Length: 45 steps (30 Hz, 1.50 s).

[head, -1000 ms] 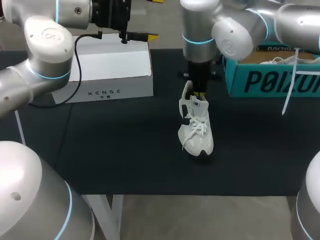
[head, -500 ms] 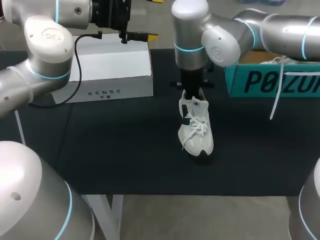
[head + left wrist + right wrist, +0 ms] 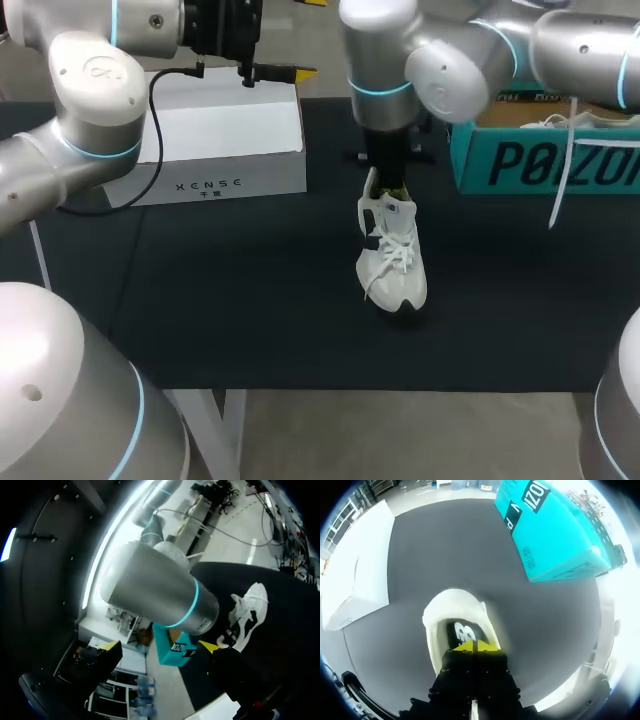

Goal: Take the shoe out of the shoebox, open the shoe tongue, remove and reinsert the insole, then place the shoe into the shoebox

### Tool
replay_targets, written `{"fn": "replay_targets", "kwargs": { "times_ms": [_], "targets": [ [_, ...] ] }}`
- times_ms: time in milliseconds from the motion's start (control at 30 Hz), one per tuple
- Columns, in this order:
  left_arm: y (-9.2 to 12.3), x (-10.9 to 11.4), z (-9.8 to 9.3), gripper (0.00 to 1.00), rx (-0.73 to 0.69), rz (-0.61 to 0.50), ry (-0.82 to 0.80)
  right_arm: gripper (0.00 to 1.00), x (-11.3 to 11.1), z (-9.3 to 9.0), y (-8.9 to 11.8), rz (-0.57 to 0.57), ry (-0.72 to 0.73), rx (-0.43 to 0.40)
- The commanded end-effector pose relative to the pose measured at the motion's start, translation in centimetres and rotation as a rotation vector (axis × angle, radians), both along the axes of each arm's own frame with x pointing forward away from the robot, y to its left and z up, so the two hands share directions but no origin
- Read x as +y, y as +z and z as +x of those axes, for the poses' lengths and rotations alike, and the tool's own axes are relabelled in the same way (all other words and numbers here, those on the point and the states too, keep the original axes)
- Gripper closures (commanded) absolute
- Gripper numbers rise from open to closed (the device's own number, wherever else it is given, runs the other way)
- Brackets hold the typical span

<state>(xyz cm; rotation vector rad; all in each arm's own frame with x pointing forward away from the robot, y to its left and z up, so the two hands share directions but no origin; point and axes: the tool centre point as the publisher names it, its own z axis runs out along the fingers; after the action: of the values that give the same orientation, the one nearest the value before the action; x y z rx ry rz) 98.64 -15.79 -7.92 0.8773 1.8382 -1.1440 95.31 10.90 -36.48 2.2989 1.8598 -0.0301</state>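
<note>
A white laced shoe [image 3: 392, 258] stands on the black table [image 3: 230, 290], toe toward the front. My right gripper [image 3: 394, 192] comes straight down onto its heel end. In the right wrist view the right gripper [image 3: 474, 647] has its yellow tips pressed together, shut, over the shoe's opening [image 3: 440, 625], just above the dark insole [image 3: 462, 632]. Whether anything thin is pinched I cannot tell. The teal shoebox [image 3: 535, 160] stands at the back right, apart from the shoe. My left gripper [image 3: 159, 645] is open and empty, hovering high over the white box [image 3: 225, 150].
The white box sits at the back left of the table with a black cable [image 3: 155, 110] trailing across it. A second white shoe [image 3: 590, 118] lies inside the teal shoebox. A white strap [image 3: 560, 170] hangs down in front of the shoebox.
My right arm's wrist and upper links have swung a little to the left and back over the shoe's heel. The shoe and the left arm have stayed in place.
</note>
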Motion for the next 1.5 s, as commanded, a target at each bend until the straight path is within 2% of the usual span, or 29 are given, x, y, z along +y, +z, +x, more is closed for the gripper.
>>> {"fn": "replay_targets", "kwargs": {
  "times_ms": [33, 600, 867, 933, 1067, 1267, 1500],
  "targets": [
    [0.0, -0.1, 0.1, 0.00, 0.000, 0.003, -0.001, 1.00, -0.1, -1.0, 0.3, -0.022, 0.006, -0.028],
    [0.0, -0.1, 0.1, 0.00, 0.000, 0.003, -0.001, 1.00, 1.0, -0.2, -3.4, -0.061, 0.031, -0.014],
    [0.0, -0.1, 0.1, 0.00, 0.000, 0.003, -0.001, 1.00, 1.6, -0.5, -4.8, -0.051, 0.048, 0.012],
    [0.0, -0.1, 0.1, 0.00, 0.000, 0.003, -0.001, 1.00, 1.4, -0.7, -4.3, -0.046, 0.046, 0.005],
    [0.0, -0.1, 0.1, 0.00, 0.000, 0.003, -0.001, 1.00, 0.9, -0.8, -2.3, -0.048, 0.052, -0.057],
    [0.0, -0.1, 0.1, 0.00, 0.000, 0.003, -0.001, 1.00, -0.1, -0.4, -0.4, -0.058, 0.050, -0.143],
    [0.0, -0.1, 0.1, 0.00, 0.000, 0.003, -0.001, 1.00, -0.4, 0.8, -0.9, -0.138, 0.084, -0.146]
  ]
}}
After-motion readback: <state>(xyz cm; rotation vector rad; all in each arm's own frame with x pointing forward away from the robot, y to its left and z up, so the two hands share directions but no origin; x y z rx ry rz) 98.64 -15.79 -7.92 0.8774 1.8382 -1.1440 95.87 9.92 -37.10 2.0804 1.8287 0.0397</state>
